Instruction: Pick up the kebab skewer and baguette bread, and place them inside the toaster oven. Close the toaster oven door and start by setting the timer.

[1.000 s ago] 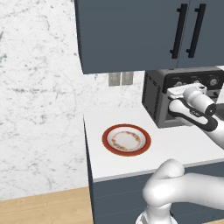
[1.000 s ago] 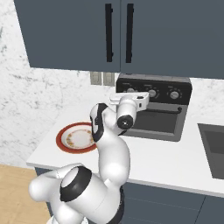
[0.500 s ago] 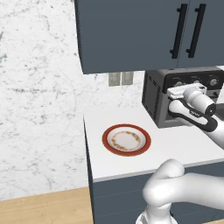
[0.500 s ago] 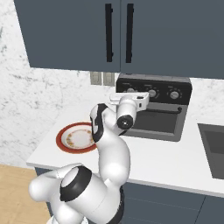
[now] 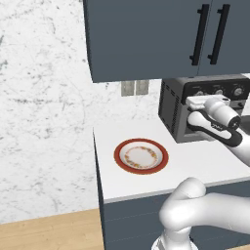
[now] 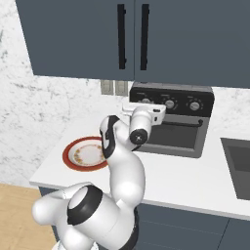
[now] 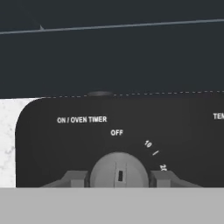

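Hand view: gripper (image 7: 118, 178) closed around grey timer knob (image 7: 118, 170) on black toaster oven (image 7: 131, 131), marker at OFF.

The oven (image 6: 173, 122) is a boxy dark grey and black unit standing upright on the surface at the wall, under the cabinets, with three silver-marked knobs in a row along its top panel. Its door (image 6: 173, 135), a dark glass pane with a horizontal bar handle near its top edge, stands shut and flush with the front. In the hand view the leftmost knob (image 7: 118, 171), labelled ON / OVEN TIMER, has its marker pointing straight up at OFF, with 10 and 20 marked to its right.
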### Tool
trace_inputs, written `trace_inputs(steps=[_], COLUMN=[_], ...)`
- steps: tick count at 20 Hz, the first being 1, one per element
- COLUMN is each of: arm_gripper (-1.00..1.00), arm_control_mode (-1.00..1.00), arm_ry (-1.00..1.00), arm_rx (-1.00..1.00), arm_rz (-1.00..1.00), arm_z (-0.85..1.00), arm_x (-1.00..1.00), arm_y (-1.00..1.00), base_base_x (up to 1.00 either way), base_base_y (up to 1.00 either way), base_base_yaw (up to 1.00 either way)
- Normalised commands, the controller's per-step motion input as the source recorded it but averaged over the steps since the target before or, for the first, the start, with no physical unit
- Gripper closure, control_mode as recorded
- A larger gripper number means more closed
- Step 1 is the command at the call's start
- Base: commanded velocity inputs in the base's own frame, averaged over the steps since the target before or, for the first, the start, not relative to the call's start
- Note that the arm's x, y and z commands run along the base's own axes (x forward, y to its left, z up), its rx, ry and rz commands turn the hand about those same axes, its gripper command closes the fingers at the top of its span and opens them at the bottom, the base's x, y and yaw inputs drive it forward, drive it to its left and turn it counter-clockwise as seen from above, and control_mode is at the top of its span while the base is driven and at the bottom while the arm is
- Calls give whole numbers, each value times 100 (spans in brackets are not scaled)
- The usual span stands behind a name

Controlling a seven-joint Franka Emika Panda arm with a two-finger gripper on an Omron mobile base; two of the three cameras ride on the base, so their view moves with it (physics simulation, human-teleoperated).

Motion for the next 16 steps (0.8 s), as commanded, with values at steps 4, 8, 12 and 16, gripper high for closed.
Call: trace_inputs(steps=[4, 8, 12, 16], arm_gripper=[100, 100, 100, 100], arm_control_mode=[-100, -100, -100, -100], arm_ry=[1, 5, 3, 2], arm_rx=[16, 21, 21, 21], arm_rz=[-1, -1, 0, 0], arm_z=[0, 0, 0, 0], arm_x=[0, 0, 0, 0], arm_y=[13, 8, 8, 11], base_base_x=[0, 0, 0, 0], base_base_y=[0, 0, 0, 0], base_base_yaw=[0, 0, 0, 0])
